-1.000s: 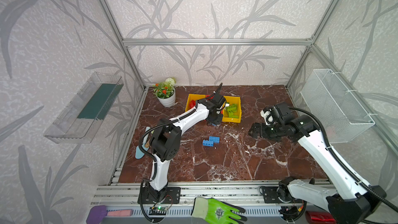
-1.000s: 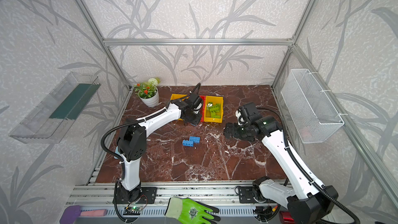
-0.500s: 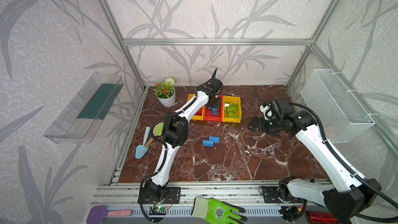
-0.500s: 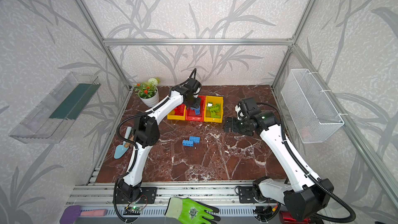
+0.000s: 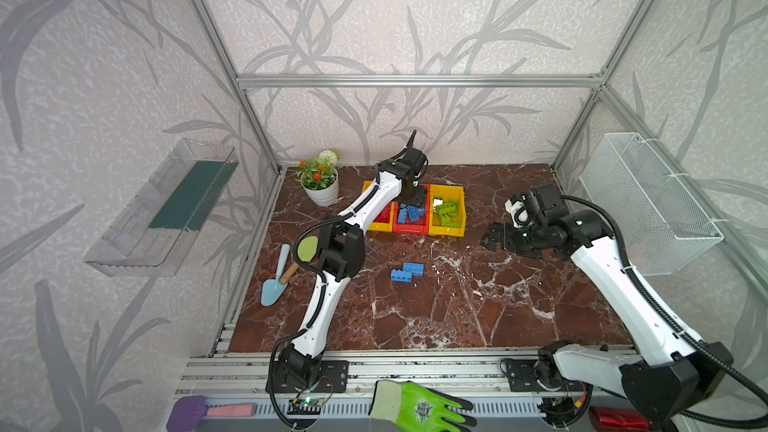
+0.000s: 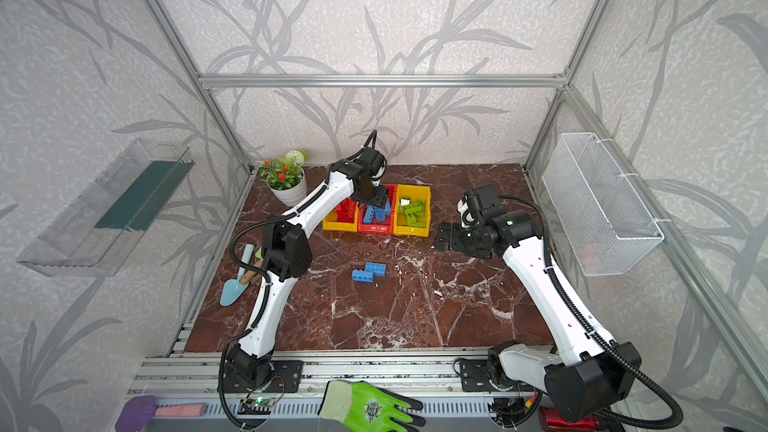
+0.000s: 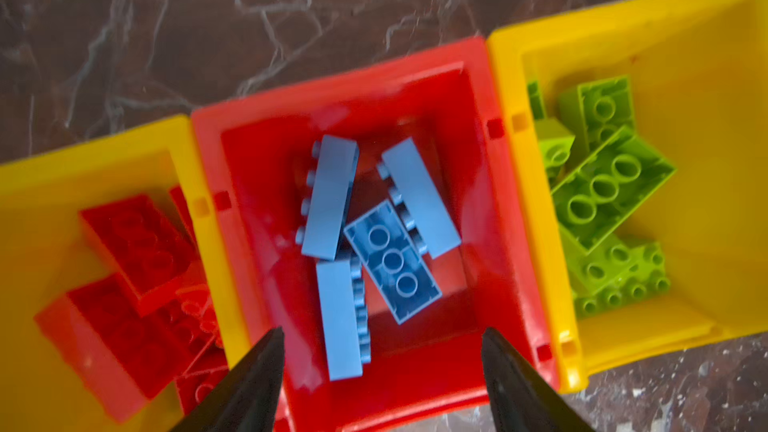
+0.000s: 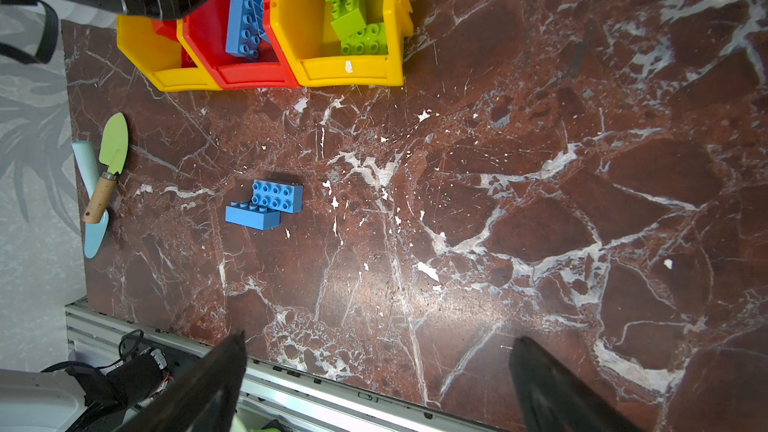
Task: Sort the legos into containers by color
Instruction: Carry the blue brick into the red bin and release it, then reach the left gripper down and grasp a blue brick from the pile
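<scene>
Left wrist view: the left gripper (image 7: pixel 382 332) hangs over the glossy red bin (image 7: pixel 415 392), its pointed black jaws apart and empty. Four studded blue bricks (image 7: pixel 392 259) lie jumbled inside. Red bricks (image 7: pixel 137 243) and lime bricks (image 7: pixel 611 189) fill the flanking yellow bins (image 7: pixel 685 56). Two loose bricks (image 8: pixel 264 203), also blue, sit touching on the veined marble table (image 8: pixel 540 160). The right gripper (image 8: pixel 379 338) hovers above it, jaws wide apart.

potted plant (image 5: pixel 320 184), blue trowel (image 5: pixel 271 292), wire basket (image 5: pixel 648 201), glove (image 5: pixel 419 407)
</scene>
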`<state>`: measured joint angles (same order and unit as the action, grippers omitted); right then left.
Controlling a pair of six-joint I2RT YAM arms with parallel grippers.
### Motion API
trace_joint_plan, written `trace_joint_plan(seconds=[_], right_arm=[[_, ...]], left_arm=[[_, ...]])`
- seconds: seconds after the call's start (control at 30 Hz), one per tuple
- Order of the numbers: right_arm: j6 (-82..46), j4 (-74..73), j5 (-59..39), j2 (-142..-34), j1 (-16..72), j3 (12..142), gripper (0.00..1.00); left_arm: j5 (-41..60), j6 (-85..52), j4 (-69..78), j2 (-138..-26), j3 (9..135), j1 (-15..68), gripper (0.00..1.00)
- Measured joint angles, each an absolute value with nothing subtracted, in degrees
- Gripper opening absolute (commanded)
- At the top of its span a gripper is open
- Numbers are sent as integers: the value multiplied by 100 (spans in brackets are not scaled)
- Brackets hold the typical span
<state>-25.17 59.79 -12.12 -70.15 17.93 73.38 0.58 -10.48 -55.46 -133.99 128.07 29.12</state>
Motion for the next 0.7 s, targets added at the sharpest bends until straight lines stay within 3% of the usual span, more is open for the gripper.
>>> trace_joint_plan(seconds=[0.27, 0.43, 0.5, 0.53, 0.7], right_arm=[[-2388, 5972, -1413, -6858, 1787, 7166, 99], [-2370, 5979, -1584, -6512, 1787, 6831, 99], [-2370, 5988, -1662, -6348, 1787, 6672, 99], [-2370, 6005, -1699, -6261, 1787, 6598, 99], [-2370, 6149, -1802, -5859, 1787, 6307, 99]], left_arm=[[106, -1671, -4984, -11262, 9953, 3039, 76], [5, -2340, -4716, -10370, 8656, 3588, 79], [3, -2622, -4582, -10232, 8241, 3837, 89], [8, -2766, -4530, -10208, 8068, 3968, 99], [-38, -3326, -4368, -10210, 7647, 4230, 99]])
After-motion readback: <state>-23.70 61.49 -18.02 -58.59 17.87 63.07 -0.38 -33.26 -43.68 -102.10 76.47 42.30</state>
